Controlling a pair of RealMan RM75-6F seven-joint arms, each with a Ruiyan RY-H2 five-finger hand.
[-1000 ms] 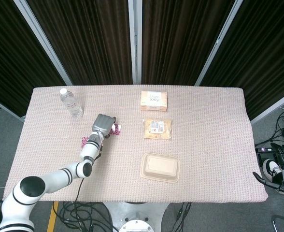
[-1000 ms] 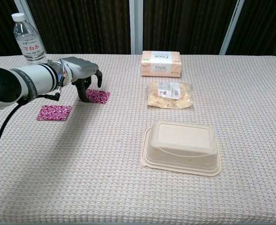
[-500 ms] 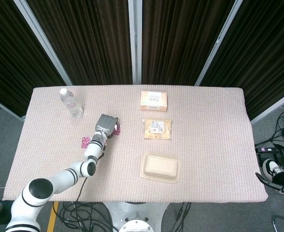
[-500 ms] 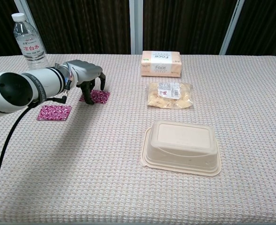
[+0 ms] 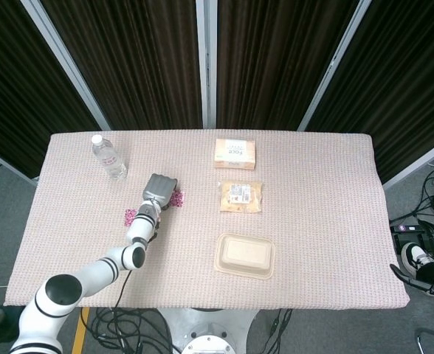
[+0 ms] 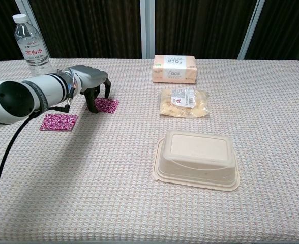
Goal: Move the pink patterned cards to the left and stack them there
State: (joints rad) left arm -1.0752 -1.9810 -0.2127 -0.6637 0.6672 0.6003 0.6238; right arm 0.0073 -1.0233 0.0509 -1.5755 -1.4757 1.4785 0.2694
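Two pink patterned cards lie flat on the table. The nearer-left card lies alone. The second card lies further right, and my left hand arches over its left edge. The fingertips point down and touch that edge, and the card stays flat and unlifted. My right hand shows only partly at the head view's right edge, off the table; its fingers are unclear.
A water bottle stands at the back left. A tissue box and a bagged snack lie mid-table, and a closed beige food container sits in front of them. A black cable trails from my left arm.
My left hand shifted right over the second card, then drew back a little left to its edge. Neither card has visibly moved.
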